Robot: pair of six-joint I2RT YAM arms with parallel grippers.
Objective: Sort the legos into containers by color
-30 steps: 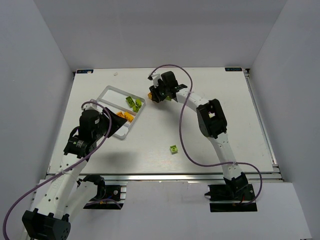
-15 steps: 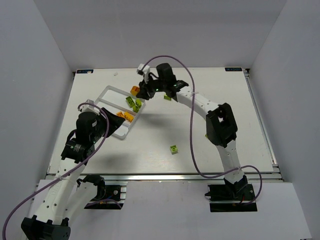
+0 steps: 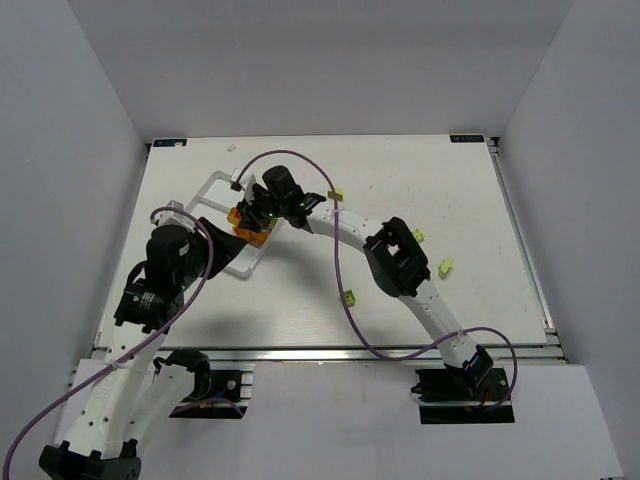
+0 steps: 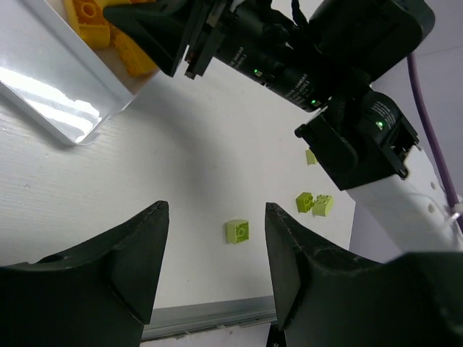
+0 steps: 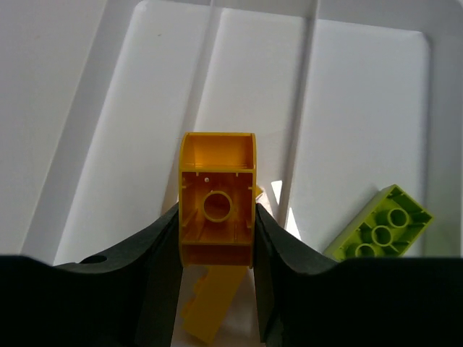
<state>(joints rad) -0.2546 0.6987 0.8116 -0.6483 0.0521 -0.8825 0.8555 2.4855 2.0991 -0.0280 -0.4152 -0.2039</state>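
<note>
My right gripper (image 5: pixel 217 249) is shut on an orange lego (image 5: pixel 217 210), held underside up just over the clear tray (image 5: pixel 145 87). Below it in the tray lie another orange lego (image 5: pixel 210 307) and a lime green lego (image 5: pixel 380 231). In the top view the right gripper (image 3: pixel 250 213) is over the tray's (image 3: pixel 210 185) middle. My left gripper (image 4: pixel 215 210) is open and empty above the table by the tray's near corner (image 4: pixel 72 116). A green lego (image 4: pixel 237 230) lies on the table between its fingertips in the left wrist view.
Green legos lie loose on the table (image 3: pixel 349 297), (image 3: pixel 336 193), (image 3: pixel 418 236), (image 3: pixel 444 267). The right arm stretches across the table's middle toward the tray. The left wrist view shows orange legos (image 4: pixel 87 14) in the tray and two green ones (image 4: pixel 313 204) side by side.
My right gripper has swung left from the table's back middle, carrying the orange lego, and now hangs over the tray. My left gripper has hardly moved.
</note>
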